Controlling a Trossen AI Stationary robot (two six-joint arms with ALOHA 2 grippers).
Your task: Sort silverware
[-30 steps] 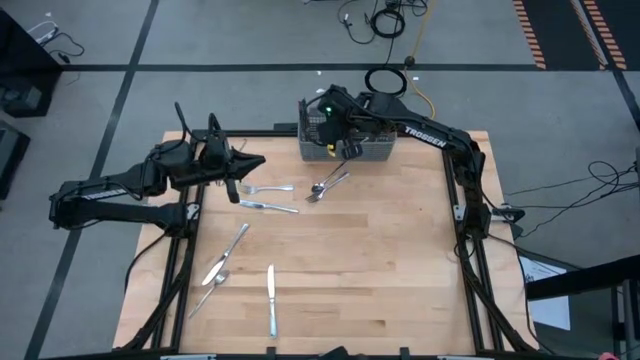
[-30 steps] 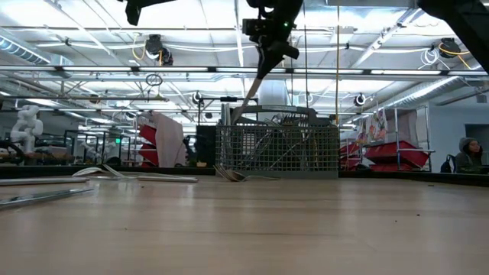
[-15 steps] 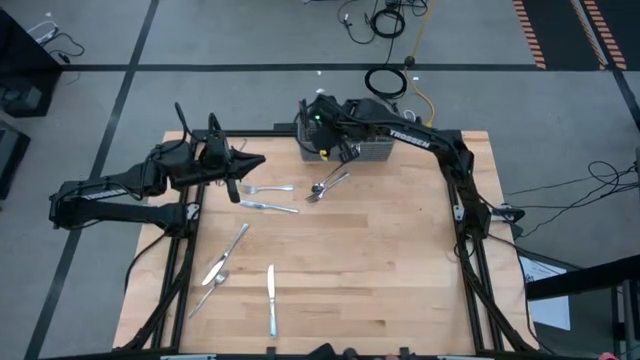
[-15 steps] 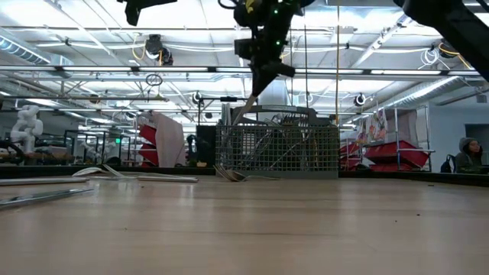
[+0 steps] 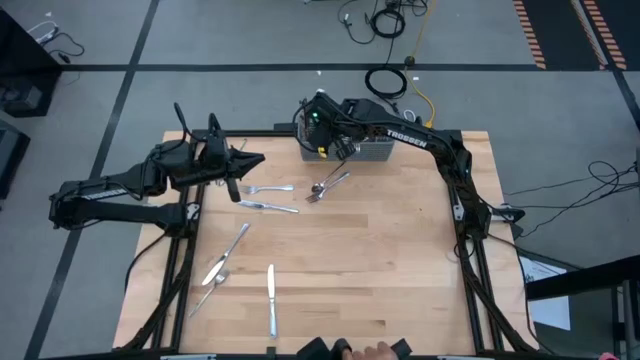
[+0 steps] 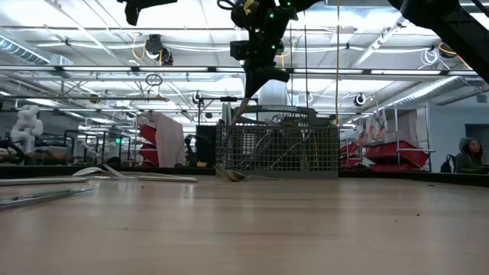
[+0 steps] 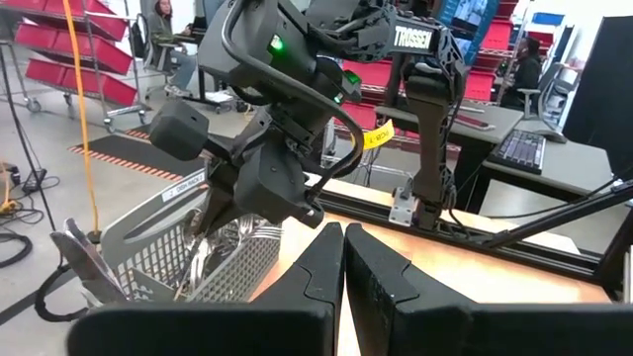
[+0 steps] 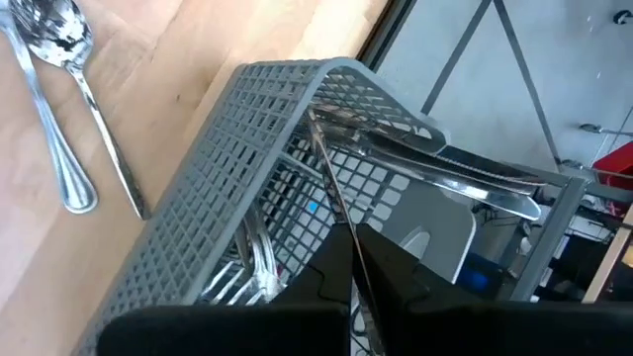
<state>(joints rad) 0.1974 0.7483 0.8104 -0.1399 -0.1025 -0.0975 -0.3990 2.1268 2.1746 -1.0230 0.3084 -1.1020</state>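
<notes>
Metal utensil clamped in right claw, tip inside basket.

Counter: pale wood planks, smooth matt finish. Silverware beside the basket: shiny polished metal. Basket: grey mesh, matt. Grippers: dark matt.

The right gripper hangs over the grey mesh basket at the table's far edge. The left gripper sits near the left side (just beside a fork and knife), with more silverware scattered nearer.
</notes>
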